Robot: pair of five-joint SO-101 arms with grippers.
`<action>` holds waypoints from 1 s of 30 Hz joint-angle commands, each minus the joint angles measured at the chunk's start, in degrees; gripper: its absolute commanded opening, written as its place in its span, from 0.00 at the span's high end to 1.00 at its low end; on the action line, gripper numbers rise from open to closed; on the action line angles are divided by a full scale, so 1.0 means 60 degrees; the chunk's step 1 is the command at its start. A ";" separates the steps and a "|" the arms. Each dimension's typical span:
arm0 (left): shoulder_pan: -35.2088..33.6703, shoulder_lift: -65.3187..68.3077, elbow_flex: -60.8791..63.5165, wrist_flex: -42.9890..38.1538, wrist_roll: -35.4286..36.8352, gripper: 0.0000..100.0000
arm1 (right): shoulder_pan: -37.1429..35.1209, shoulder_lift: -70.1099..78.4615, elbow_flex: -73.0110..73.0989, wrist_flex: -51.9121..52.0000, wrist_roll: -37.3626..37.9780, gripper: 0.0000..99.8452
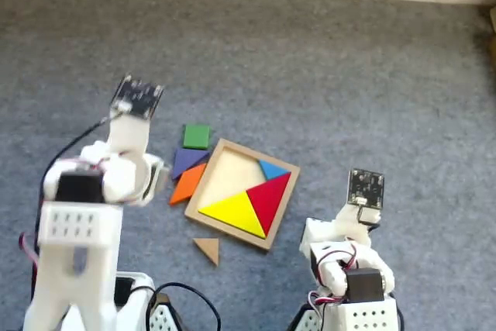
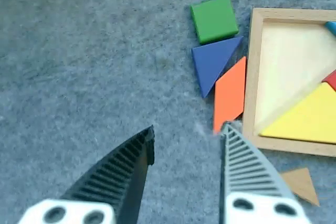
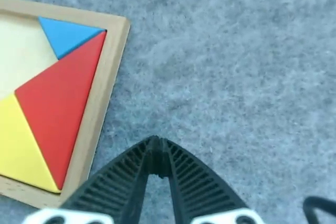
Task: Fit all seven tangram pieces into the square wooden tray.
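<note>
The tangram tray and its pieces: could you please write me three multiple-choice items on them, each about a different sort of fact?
1. Where is the green square? A) in the tray B) on the carpet beside the dark blue triangle C) in a gripper
2. How many pieces lie in the tray? A) three B) five C) seven
3. The right gripper is: A) wide open B) shut and empty C) shut on a piece
Answers: 1 B, it lies outside the tray's rim; 2 A, a yellow triangle, a red triangle, a light blue triangle; 3 B, it is closed on nothing.
</note>
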 commanded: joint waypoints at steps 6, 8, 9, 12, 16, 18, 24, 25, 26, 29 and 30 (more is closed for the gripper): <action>0.1238 0.4271 -0.2571 -0.1260 0.1099 0.78 | 0.0315 -0.0183 0.1429 0.0081 -0.0088 0.99; 0.1429 0.5106 -0.3245 -0.1260 0.1304 0.78 | 0.0022 -0.0183 0.1429 0.0081 -0.0088 0.99; 0.1502 0.5516 -0.3597 -0.1260 0.1436 0.78 | -0.0095 -0.0198 0.1443 0.0081 -0.0088 0.99; 0.1648 0.6762 -0.4579 -0.1260 0.1700 0.78 | -0.0227 -0.0198 0.1443 0.0081 -0.0088 0.99; 0.1824 0.8418 -0.5810 -0.1260 0.1758 0.78 | -0.0198 -0.0198 0.1458 0.0081 -0.0088 0.99; 0.1897 0.9165 -0.6308 -0.1245 0.1758 0.78 | -0.0198 -0.0212 0.1458 0.0081 -0.0088 0.99; 0.1795 1.0879 -0.7260 -0.1245 0.1773 0.74 | -0.0198 -0.0212 0.1458 0.0081 -0.0088 0.99; 0.1722 1.1070 -0.7377 -0.1245 0.1773 0.73 | -0.0198 -0.0212 0.1458 0.0081 -0.0088 0.99; 0.1634 1.1231 -0.7495 -0.1245 0.1773 0.73 | -0.0198 -0.0212 0.1458 0.0081 -0.0088 0.99; 0.1473 1.1714 -0.7861 -0.1245 0.1934 0.72 | -0.0198 -0.0212 0.1458 0.0081 -0.0088 0.99; 0.1399 1.1861 -0.7978 -0.1245 0.2007 0.72 | -0.0198 -0.0212 0.1458 0.0081 -0.0088 0.99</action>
